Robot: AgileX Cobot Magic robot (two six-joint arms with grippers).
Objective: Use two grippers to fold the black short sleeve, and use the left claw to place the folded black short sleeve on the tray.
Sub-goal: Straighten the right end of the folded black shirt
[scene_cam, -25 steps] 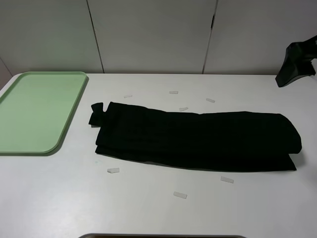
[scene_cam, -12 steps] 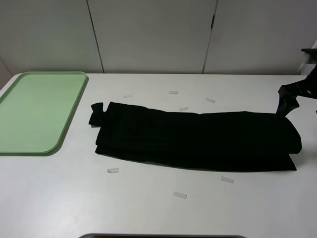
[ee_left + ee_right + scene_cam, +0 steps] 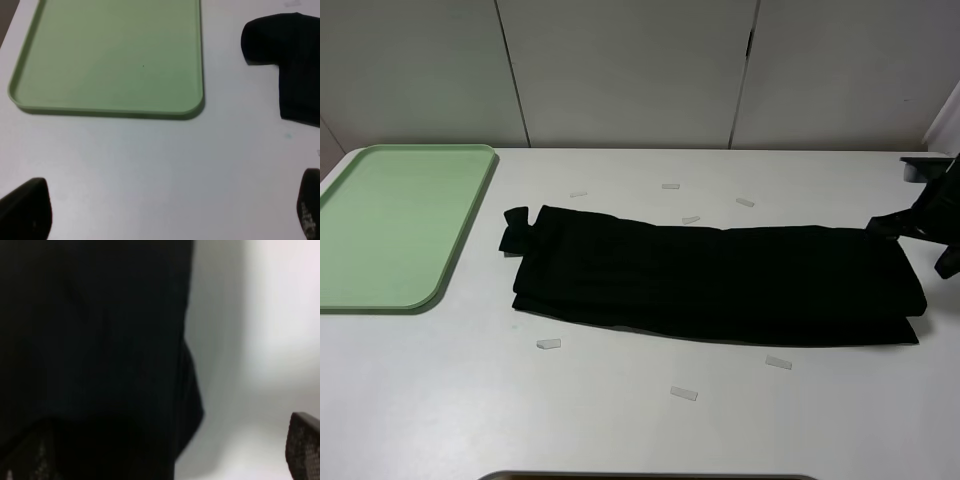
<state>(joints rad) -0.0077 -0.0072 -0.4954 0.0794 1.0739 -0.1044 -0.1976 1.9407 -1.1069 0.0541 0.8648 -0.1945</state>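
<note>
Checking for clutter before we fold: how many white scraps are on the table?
7 scraps. Four lie beyond the shirt, three on its near side. The shirt may hide more.

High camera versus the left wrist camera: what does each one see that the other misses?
Only the high camera shows the whole folded black shirt, the right end effector at its right end, the small tape scraps and the wall panels. Only the left wrist camera shows the left end effector, its fingertips wide apart. Both show the white table, the green tray and the shirt's end nearest that tray.
</note>
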